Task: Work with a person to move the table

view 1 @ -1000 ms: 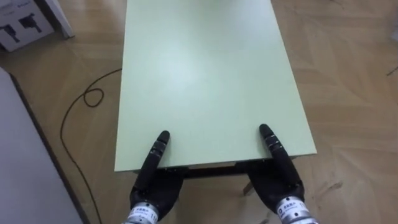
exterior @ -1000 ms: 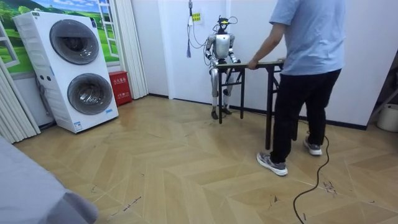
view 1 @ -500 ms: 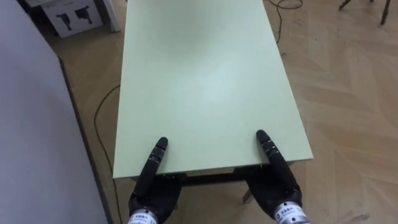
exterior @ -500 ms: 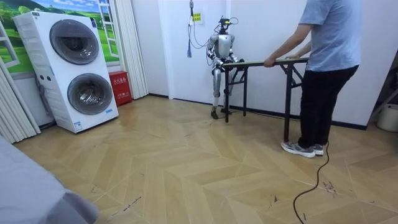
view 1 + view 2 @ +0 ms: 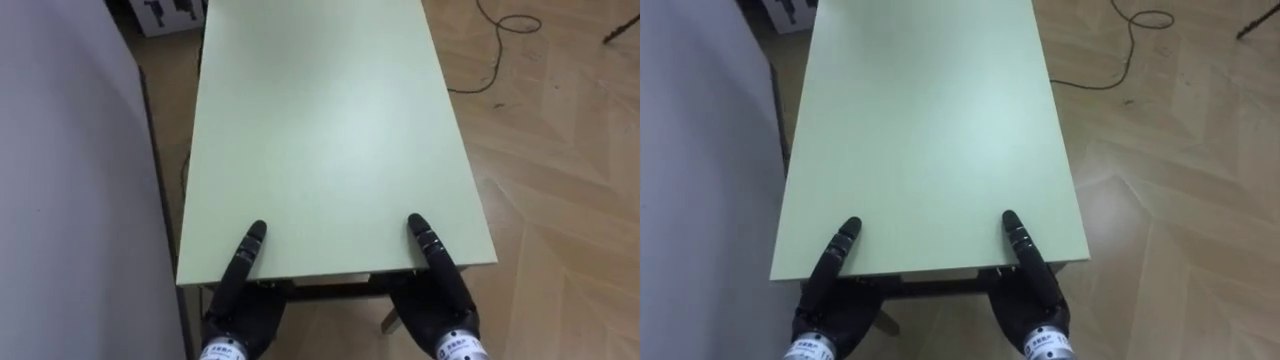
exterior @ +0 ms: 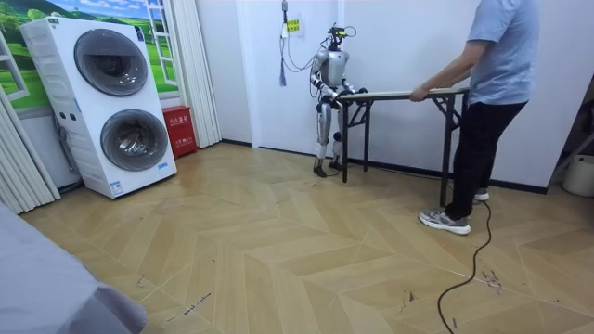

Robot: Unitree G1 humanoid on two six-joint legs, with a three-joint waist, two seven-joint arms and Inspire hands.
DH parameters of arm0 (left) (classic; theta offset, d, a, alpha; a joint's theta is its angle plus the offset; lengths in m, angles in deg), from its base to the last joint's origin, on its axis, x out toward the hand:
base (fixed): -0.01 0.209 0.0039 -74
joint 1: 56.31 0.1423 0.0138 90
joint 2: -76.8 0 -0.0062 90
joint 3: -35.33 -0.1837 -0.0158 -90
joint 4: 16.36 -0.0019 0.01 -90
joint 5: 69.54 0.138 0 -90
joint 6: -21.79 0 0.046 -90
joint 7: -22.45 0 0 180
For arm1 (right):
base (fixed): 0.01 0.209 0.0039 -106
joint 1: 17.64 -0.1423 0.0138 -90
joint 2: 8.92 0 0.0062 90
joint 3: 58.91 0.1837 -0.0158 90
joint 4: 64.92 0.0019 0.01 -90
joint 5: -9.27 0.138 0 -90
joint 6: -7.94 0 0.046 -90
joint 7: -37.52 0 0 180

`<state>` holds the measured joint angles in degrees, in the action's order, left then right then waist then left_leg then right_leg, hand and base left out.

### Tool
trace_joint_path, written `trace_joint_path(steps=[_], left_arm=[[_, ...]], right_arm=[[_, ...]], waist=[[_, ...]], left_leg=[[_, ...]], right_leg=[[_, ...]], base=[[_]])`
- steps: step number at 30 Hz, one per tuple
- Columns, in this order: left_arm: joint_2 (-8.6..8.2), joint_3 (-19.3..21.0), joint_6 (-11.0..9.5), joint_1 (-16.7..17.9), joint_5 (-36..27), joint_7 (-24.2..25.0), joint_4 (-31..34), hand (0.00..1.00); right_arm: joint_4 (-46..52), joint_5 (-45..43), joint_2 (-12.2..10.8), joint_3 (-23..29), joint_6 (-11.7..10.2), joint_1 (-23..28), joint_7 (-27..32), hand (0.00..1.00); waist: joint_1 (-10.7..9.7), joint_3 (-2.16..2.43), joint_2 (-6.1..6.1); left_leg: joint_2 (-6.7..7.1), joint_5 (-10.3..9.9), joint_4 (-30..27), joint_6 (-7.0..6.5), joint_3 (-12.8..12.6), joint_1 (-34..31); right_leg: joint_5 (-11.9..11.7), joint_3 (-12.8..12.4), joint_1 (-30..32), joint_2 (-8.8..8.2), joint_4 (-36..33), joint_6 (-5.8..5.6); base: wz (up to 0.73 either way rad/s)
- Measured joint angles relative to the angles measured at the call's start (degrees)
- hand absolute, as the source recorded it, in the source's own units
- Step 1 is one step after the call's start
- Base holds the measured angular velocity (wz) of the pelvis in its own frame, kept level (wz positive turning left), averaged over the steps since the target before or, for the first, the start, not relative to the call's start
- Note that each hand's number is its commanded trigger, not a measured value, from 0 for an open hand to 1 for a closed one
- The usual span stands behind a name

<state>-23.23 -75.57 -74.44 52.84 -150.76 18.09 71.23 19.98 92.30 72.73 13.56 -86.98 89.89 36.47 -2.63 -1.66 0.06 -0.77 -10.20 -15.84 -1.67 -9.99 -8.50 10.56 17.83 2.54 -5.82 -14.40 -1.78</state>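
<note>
Seemingly stiff and weighty, the table (image 5: 320,130) suits its 6 o'clock edge hold; left hand (image 5: 238,305) and right hand (image 5: 442,300) clasp it.

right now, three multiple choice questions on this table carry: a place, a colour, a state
1. The left hand and right hand are at: A the table's near edge; B its far end; C a shelf.
2. The table top is: A red; B pale green; C black.
3. The table's far end is: A leaning on a sofa; B on a chair; C held by a person.
Answers: 1 A, both hands show at the near edge in the eye views. 2 B, the top is pale green. 3 C, the person grips that end in the room view.
</note>
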Motion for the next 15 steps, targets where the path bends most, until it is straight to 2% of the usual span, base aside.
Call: trace_joint_path(steps=[1,3,5,9,11,12,15], left_arm=[[-0.48,0.05,-0.02,-0.07,0.61,0.0,0.0,1.0],[-0.74,0.08,-0.06,-0.09,0.8,0.0,0.05,1.0],[-0.97,0.16,-0.21,-0.09,0.8,0.01,0.17,1.0],[-1.1,0.12,-0.25,-0.09,0.84,0.0,0.16,1.0],[-1.08,-0.25,-0.25,-0.1,0.83,-0.24,0.15,1.0],[-0.91,-0.34,-0.25,-0.11,0.83,-0.27,0.15,1.0],[-0.66,-0.58,-0.19,-0.11,0.76,-0.5,0.06,1.0]], right_arm=[[0.05,-0.08,-0.04,0.39,0.0,-0.03,0.0,1.0],[0.05,-0.29,-0.05,0.64,0.11,-0.15,0.0,1.0],[0.05,-0.31,-0.03,0.66,0.47,-0.42,0.01,1.0],[0.09,-0.11,-0.02,0.81,0.61,-0.42,0.02,1.0],[0.08,-0.11,-0.04,0.72,0.66,-0.41,0.29,1.0],[0.07,-0.11,-0.07,0.69,0.69,-0.35,0.41,1.0],[0.07,-0.14,-0.22,0.68,0.7,0.03,0.42,1.0]], waist=[[-0.02,0.02,0.0],[0.0,0.05,-0.06],[0.0,0.16,-0.34],[-0.44,0.35,-0.9],[-1.16,0.31,-1.12],[-1.72,0.26,-1.24],[-1.59,0.15,-1.7]], left_leg=[[-0.67,0.0,-0.53,0.0,-2.42,-0.78],[-0.77,0.0,-0.8,0.0,-3.6,-1.2],[-0.64,0.0,-0.9,0.0,-3.63,-1.43],[-0.49,0.01,-0.99,-0.02,-3.57,-1.95],[-0.36,0.03,-1.01,-0.06,-3.56,-1.81],[-0.33,0.13,-0.9,-0.23,-3.61,-1.76],[-0.18,0.47,-0.89,-0.78,-3.63,-1.69]], right_leg=[[0.58,0.74,0.26,-0.07,-0.62,0.03],[1.2,1.46,0.21,0.06,-0.38,0.06],[1.56,2.79,-0.49,0.15,-0.32,-0.21],[1.77,3.4,-1.06,-0.03,-1.19,-0.58],[1.77,3.61,-1.18,-0.33,-2.51,-1.21],[1.55,3.36,-0.98,-0.53,-3.48,-2.04],[1.48,2.91,-0.32,-0.96,-5.35,-2.18]], base=[[0.66],[0.52],[0.4],[0.34],[0.41],[0.34],[0.14]])
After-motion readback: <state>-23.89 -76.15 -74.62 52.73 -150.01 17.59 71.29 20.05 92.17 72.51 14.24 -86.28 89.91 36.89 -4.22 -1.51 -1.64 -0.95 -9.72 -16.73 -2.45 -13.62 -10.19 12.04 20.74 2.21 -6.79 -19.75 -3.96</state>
